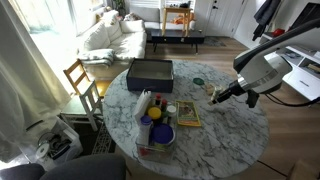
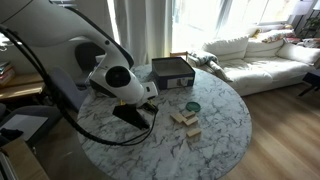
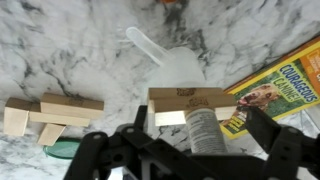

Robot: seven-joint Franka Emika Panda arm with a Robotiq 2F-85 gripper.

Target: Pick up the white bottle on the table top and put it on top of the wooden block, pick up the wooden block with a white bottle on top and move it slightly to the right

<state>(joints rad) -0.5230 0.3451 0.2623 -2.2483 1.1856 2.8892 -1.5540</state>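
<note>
In the wrist view the white bottle, with a printed label, stands between my gripper's two dark fingers. A strip of marble shows between it and the right finger. Its far end meets the pale tan wooden block; I cannot tell whether it rests on the block. The gripper is open. It hangs low over the marble table top near its far edge in an exterior view, and the arm partly hides it in the exterior view from the arm's side.
More tan blocks lie to the left, also seen in an exterior view. A yellow book, a clear plastic piece, a dark box, a teal disc and a basket of items are on the table.
</note>
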